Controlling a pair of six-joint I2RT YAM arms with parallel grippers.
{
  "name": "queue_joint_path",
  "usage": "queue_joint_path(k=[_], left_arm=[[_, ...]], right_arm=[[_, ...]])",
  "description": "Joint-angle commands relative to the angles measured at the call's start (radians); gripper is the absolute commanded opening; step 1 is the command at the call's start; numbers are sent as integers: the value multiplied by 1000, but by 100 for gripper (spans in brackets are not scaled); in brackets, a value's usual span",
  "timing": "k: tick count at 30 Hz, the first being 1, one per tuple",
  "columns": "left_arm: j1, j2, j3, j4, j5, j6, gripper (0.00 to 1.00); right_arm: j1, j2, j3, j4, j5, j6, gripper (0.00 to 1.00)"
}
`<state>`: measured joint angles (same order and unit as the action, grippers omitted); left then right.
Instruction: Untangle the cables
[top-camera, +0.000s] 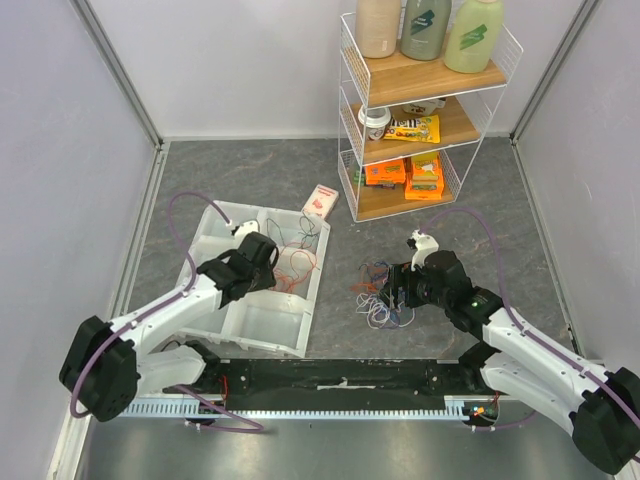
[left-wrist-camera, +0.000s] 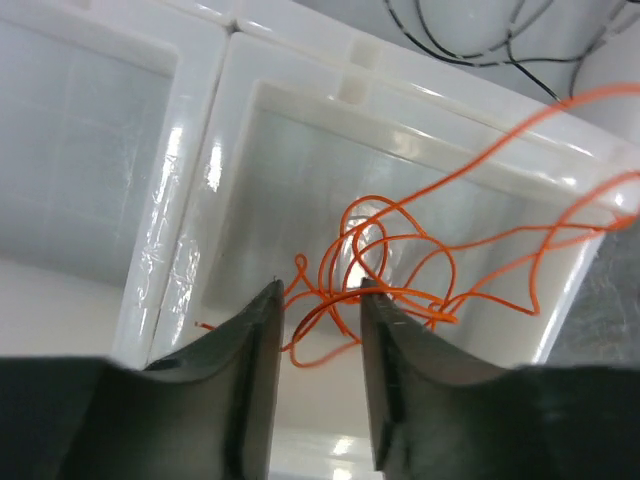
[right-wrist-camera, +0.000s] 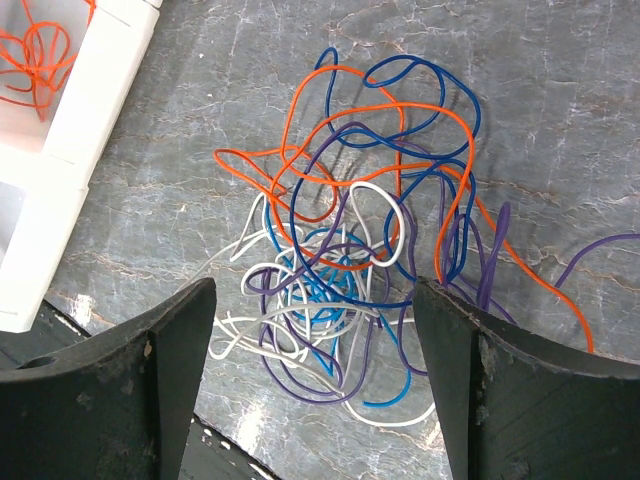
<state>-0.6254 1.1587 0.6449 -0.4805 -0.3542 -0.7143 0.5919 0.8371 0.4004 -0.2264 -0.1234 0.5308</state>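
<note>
Thin orange wires (left-wrist-camera: 400, 265) are looped in a compartment of the glossy white plastic tray (left-wrist-camera: 215, 120). The left gripper (left-wrist-camera: 318, 292) is held slightly parted there, nothing pinched. Right of the tray, a multicoloured tangle (right-wrist-camera: 350, 250) is straddled by the wide-open, empty right gripper (right-wrist-camera: 312, 290).

Tangle: you're looking down on a loose knot of thin flexible wires (right-wrist-camera: 345, 250) in orange, dark blue, light blue, white and purple, lying on the grey marbled tabletop (right-wrist-camera: 560, 90).
Gripper: your right gripper (right-wrist-camera: 315, 295) has its two dark fingers (right-wrist-camera: 150, 380) spread wide, one on either side of the knot's near edge, clamping nothing.
Tray: a white plastic compartment tray (right-wrist-camera: 95, 95) sits up and left of the knot, apart from it.
Tray contents: a small coil of orange wire (right-wrist-camera: 40, 45).
Strays: one orange and one purple strand trail off to the knot's right.
</note>
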Motion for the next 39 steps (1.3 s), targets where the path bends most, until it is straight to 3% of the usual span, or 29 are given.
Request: queue_joint_path(k=[1,4,7,13,19,27,31,39], left_arm=[[3,-124,6,13,66,41,54],[3,-232,-17,60,142,90,66],[3,-281,-5,92,214,124,71],[0,-73,114,126,256,190,78],[0,119,222,100,146,222,71],[1,185,260,101,60,288,70],[1,226,272,129,135,289,62],[1,220,257,140,158,299,32]], right_arm=[[2,-9,-3,38,-1,-3,87],[2,6,3,39,4,-11,87],[2,17,3,41,1,-9,87],[2,20,5,44,5,-14,87],[2,4,-3,45,-2,-8,87],[2,20,2,47,-2,-14,87],[0,26,0,48,-4,-11,87],[2,17,-3,50,-1,-8,87]])
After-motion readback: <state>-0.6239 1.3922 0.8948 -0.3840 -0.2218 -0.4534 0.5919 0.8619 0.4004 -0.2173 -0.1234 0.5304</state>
